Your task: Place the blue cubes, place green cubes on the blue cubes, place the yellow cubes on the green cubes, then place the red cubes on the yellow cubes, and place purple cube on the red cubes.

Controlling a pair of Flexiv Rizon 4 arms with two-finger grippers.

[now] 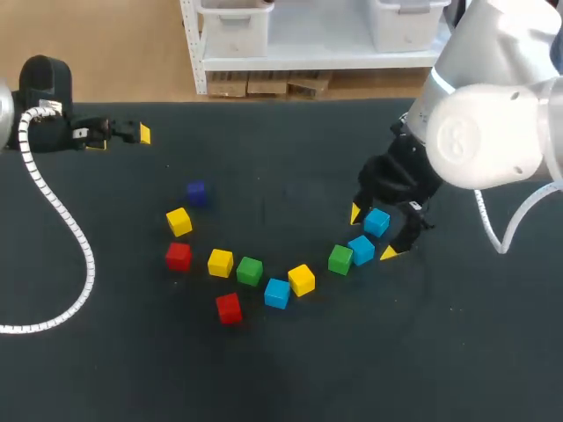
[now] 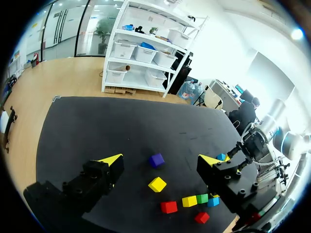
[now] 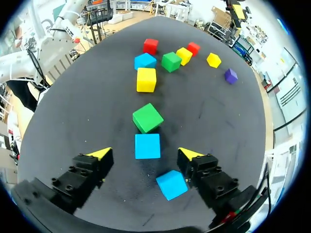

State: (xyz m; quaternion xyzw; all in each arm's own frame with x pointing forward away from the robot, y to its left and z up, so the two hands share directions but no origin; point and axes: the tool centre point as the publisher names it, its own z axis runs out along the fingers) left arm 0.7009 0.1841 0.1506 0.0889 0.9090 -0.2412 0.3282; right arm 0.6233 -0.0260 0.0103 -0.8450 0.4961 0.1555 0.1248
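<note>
Our right tool (image 1: pixel 371 234) hangs low over the table (image 1: pixel 457 352), right of its middle, with its fingers spread wide and gripping nothing. Two cubes lie in the gap. The first blue cube (image 3: pixel 147 146) sits between the yellow tips and touches neither. The second blue cube (image 3: pixel 171 184) lies farther back toward the wrist, turned askew and just beside one finger; we cannot tell whether they touch.

Just ahead of the first blue cube sits a green cube (image 3: pixel 147 117). From there the other cubes run in a loose curve toward the left edge, each lying singly on the table. A yellow cube (image 1: pixel 301 280) comes first, with the third blue cube (image 1: pixel 277 293) close against it. The second green cube (image 1: pixel 249 271) follows, just beside the second yellow cube (image 1: pixel 220 262). Next is a red cube (image 1: pixel 179 256), with the third yellow cube (image 1: pixel 179 221) just beyond it toward the far edge. The purple cube (image 1: pixel 196 193) ends the curve and is the cube nearest the far edge. The second red cube (image 1: pixel 229 308) lies apart from the curve and is the cube nearest the near edge.

Our left tool (image 2: pixel 161 159) is near the far left corner, well apart from every cube. Its fingers are spread and hold nothing.
</note>
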